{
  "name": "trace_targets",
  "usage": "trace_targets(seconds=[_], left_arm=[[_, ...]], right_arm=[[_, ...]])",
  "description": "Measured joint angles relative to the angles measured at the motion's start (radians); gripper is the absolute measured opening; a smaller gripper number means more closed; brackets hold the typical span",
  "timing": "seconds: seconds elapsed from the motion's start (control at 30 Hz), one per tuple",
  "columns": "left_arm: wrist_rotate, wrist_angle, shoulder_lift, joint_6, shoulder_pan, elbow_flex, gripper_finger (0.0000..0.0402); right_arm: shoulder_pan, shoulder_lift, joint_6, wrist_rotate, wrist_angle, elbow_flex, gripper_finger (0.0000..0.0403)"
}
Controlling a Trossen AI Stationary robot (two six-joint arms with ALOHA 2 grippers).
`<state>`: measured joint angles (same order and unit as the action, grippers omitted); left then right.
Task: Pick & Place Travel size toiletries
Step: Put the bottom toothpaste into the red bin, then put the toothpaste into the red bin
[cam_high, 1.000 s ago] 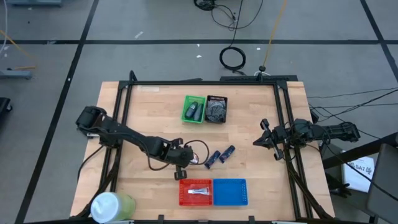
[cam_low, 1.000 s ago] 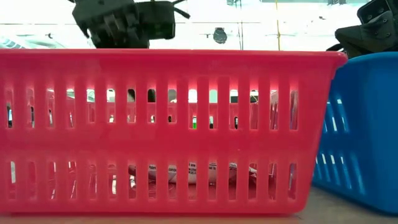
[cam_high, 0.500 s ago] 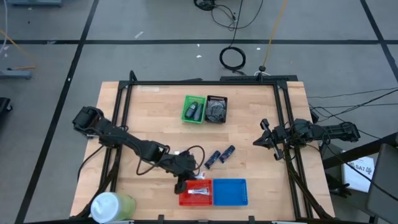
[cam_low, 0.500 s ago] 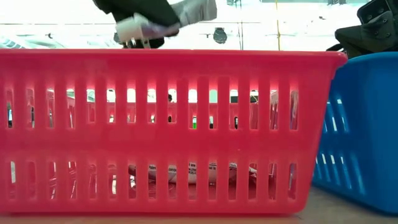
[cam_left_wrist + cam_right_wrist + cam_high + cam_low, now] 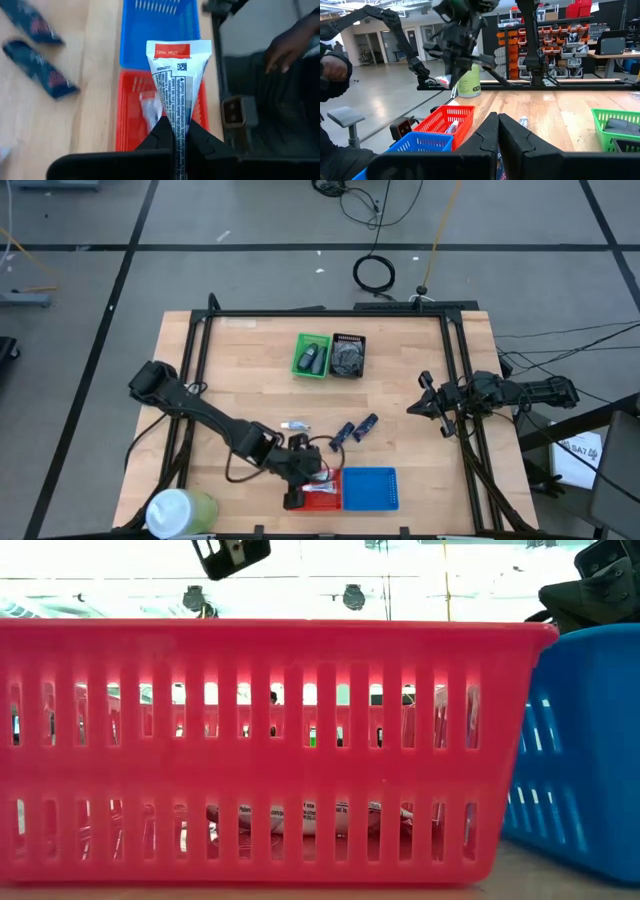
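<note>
My left gripper hangs over the red tray at the table's near edge, shut on a white-silver tube. Another white tube lies on the red tray's floor. Two dark navy tubes and one more white tube lie flat on the wood behind the trays. My right gripper waits shut at the table's right side, touching nothing. My left gripper pinches the tube's narrow end between its two fingers; the fingers hide the tip. They come slanting down from the table's left and far side and lie along the tube. The tube sticks out ahead of them, its flat crimped end foremost, clear above the red tray.
A blue tray stands against the red one's right side. A green tray and a black tray sit toward the far edge. A large pale green cylinder stands at the near left corner. A person's hand shows beyond the table's near edge.
My left gripper has gone toward the table's near edge and risen, carrying the white tube from the wood beside the red tray to above the tray. It first closed on the tube.
</note>
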<state>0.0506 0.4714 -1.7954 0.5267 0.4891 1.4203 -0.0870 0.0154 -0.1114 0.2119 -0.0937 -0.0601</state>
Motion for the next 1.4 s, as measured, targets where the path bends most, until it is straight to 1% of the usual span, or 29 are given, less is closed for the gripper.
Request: trace_targets(seconds=[0.2, 0.3, 0.37, 0.47, 0.57, 0.77, 0.9, 1.07, 1.4], left_arm=[[-0.018, 0.010, -0.066, 0.005, 0.016, 0.020, 0.0010], [-0.038, 0.009, -0.094, 0.006, 0.016, 0.020, 0.0005], [-0.044, 0.004, -0.108, -0.018, 0.014, 0.020, 0.0004], [-0.044, 0.012, -0.131, -0.069, 0.009, 0.020, 0.0016], [-0.058, 0.016, -0.160, -0.076, 0.003, 0.020, 0.0021], [-0.122, 0.004, -0.199, -0.063, -0.024, 0.020, 0.0005], [-0.126, -0.003, -0.196, -0.027, -0.037, 0.020, 0.0028], [-0.129, 0.002, -0.197, -0.031, -0.042, 0.020, 0.0060], [-0.129, 0.004, -0.197, -0.055, -0.045, 0.020, 0.0066]], right_arm=[[0.000, 0.001, 0.000, 0.000, 0.000, 0.000, 0.0000], [0.000, 0.000, 0.000, 0.000, -0.001, 0.000, 0.0000], [0.000, 0.000, 0.000, 0.000, -0.001, 0.000, 0.0000], [0.000, 0.000, 0.000, 0.000, -0.001, 0.000, 0.0000], [0.000, 0.000, 0.000, 0.000, 0.000, 0.000, 0.0000], [0.000, 0.000, 0.000, 0.000, 0.000, 0.000, 0.0000], [0.000, 0.000, 0.000, 0.000, 0.000, 0.000, 0.0000], [0.000, 0.000, 0.000, 0.000, 0.000, 0.000, 0.0000], [0.000, 0.000, 0.000, 0.000, 0.000, 0.000, 0.0000]])
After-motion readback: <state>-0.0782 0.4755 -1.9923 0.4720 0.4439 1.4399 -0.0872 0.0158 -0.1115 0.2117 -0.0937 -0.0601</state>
